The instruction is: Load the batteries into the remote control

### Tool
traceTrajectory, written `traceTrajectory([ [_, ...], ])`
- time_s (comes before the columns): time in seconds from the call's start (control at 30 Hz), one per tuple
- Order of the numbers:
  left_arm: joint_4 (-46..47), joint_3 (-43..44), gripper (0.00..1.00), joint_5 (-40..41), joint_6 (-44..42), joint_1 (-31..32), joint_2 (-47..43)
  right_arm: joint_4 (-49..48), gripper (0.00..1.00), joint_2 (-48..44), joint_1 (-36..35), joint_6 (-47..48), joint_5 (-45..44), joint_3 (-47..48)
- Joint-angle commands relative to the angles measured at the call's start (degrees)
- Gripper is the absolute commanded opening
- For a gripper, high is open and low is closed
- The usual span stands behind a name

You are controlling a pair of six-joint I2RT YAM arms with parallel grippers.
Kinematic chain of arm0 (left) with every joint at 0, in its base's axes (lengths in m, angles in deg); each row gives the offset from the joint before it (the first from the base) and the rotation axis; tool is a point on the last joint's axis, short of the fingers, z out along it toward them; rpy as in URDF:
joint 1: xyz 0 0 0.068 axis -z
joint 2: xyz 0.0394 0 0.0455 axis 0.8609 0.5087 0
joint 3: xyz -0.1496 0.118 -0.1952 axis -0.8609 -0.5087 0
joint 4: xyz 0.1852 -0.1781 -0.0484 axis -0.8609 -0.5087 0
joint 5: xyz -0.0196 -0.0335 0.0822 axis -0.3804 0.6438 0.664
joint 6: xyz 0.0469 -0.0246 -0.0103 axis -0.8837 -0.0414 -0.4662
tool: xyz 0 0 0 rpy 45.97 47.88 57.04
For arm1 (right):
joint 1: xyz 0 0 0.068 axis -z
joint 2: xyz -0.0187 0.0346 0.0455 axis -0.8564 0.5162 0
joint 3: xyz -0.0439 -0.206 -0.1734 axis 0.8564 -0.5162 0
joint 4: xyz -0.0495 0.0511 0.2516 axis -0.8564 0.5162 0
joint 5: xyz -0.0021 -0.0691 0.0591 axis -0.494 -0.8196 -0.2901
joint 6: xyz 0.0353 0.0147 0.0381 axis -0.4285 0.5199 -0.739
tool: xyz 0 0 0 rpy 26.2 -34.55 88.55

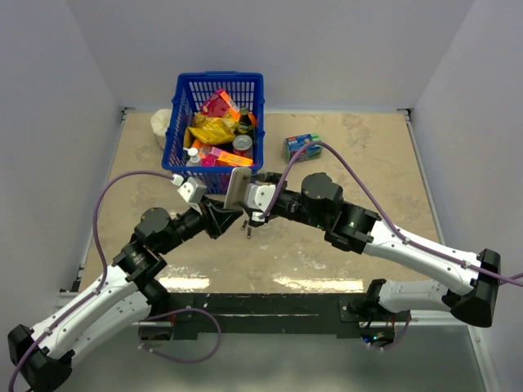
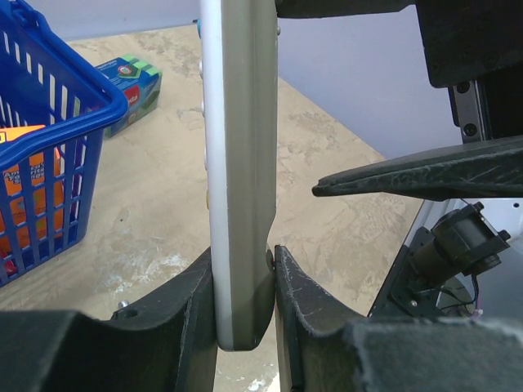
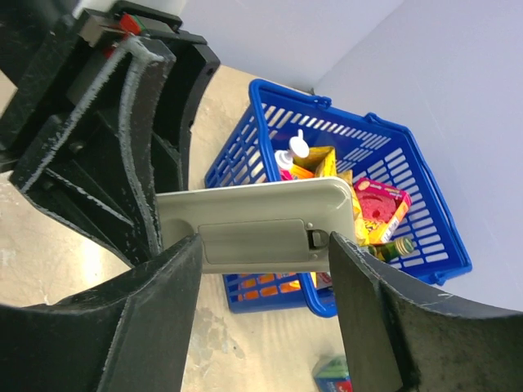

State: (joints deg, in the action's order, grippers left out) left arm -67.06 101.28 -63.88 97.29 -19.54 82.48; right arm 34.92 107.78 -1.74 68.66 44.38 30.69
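Note:
My left gripper [image 2: 243,286] is shut on the lower end of the grey remote control [image 2: 237,163] and holds it upright above the table, in front of the basket [image 1: 237,186]. In the right wrist view the remote's plain back [image 3: 327,204] faces the camera, with its small cover [image 3: 253,242] closed. My right gripper [image 3: 265,261] is open, one finger on either side of the cover, not touching it. In the top view it [image 1: 248,204] meets the left gripper [image 1: 222,214] at the table's middle. Two small batteries show on the table in the top view.
A blue basket [image 1: 181,122] full of packets and bottles stands at the back, just behind the remote. A blue-green box [image 1: 301,147] lies to its right. A white object [image 1: 161,124] sits left of the basket. White walls enclose the table.

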Motion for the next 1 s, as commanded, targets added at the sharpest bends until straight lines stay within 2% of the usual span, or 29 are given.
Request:
traceTrajectory([
  [0.0, 5.5, 2.6, 0.0, -3.5, -1.3, 0.1, -0.2, -0.3, 0.63, 0.2, 0.2, -1.6, 3.3, 1.7],
  [0.23, 5.5, 3.0, 0.0, -3.9, -1.4, 0.1, -0.3, -0.3, 0.62, 0.8, 0.2, -1.9, 2.7, 1.7],
  [0.47, 6.2, 2.5, 0.0, -4.2, -1.7, 0.1, -1.0, 1.1, 0.61, 1.7, 0.2, -1.6, -1.9, 1.5],
  [0.6, 7.8, 2.1, 0.0, -5.1, -1.9, 0.2, -0.9, 2.8, 0.55, 2.9, 0.2, -1.6, -0.1, 1.4],
  [0.63, 8.2, 2.0, 0.0, -5.6, -1.9, 0.1, -0.9, 3.1, 0.5, 3.0, 0.2, -1.7, 0.0, 1.3],
  [0.7, 8.8, 1.6, 0.0, -5.5, -1.9, 0.2, -1.0, 4.3, 0.45, 3.7, 0.2, -2.2, 0.3, 1.3],
  [0.83, 9.4, 1.4, 0.0, -5.5, -1.9, 0.1, -1.3, 4.3, 0.42, 3.7, 0.2, -3.3, 1.7, 0.1],
  [0.97, 9.6, 1.2, 0.0, -5.2, -1.9, 0.2, -1.0, 5.9, 0.32, 4.2, 0.3, -3.8, 3.2, 0.7],
])
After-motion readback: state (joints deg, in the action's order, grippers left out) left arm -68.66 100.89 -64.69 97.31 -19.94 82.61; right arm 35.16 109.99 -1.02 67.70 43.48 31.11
